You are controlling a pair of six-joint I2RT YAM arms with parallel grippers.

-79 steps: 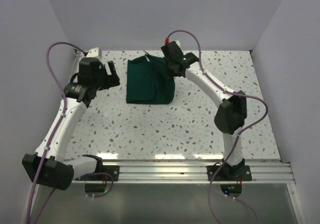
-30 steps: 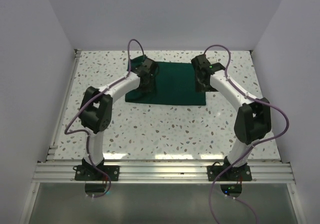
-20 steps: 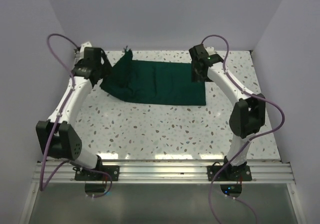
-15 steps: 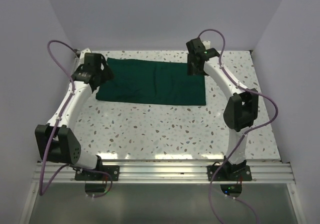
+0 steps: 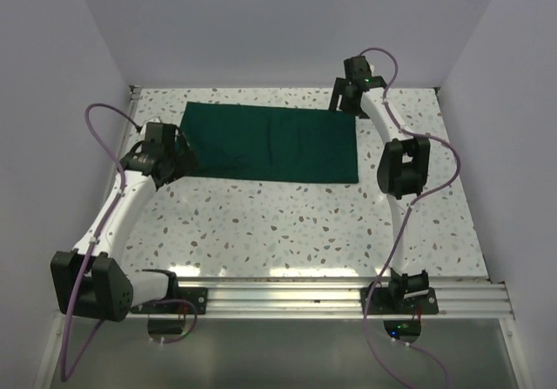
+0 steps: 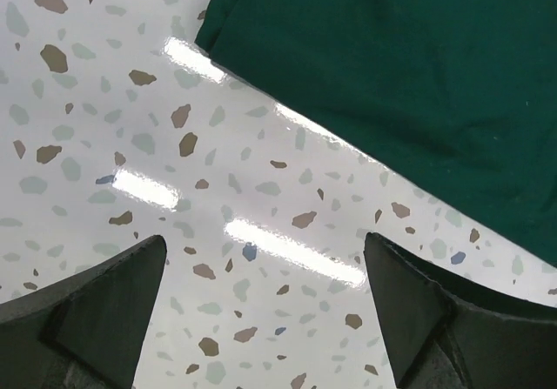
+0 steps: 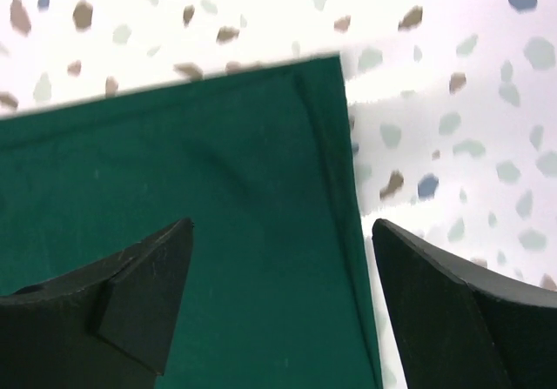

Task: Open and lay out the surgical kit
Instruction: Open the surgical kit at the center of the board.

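Observation:
The surgical kit's dark green cloth wrap (image 5: 270,141) lies spread flat as a wide rectangle at the back of the speckled table (image 5: 287,219). My left gripper (image 5: 177,159) hovers open just off the cloth's near-left corner. In the left wrist view only bare table lies between the fingers of the left gripper (image 6: 264,238), and the cloth (image 6: 418,67) fills the upper right. My right gripper (image 5: 345,103) stands open above the cloth's far-right corner. The right wrist view shows the right gripper (image 7: 281,224) holding nothing, with the cloth's hemmed edge (image 7: 218,163) beneath it.
White walls (image 5: 487,102) close in the table on the left, back and right. An aluminium rail (image 5: 287,298) carrying both arm bases runs along the near edge. Purple cables (image 5: 100,124) loop off both arms.
The folded cloth was pulled open to the left and now lies flat. My left gripper opened, released it and drew back toward the near-left corner. My right gripper moved to the far-right corner.

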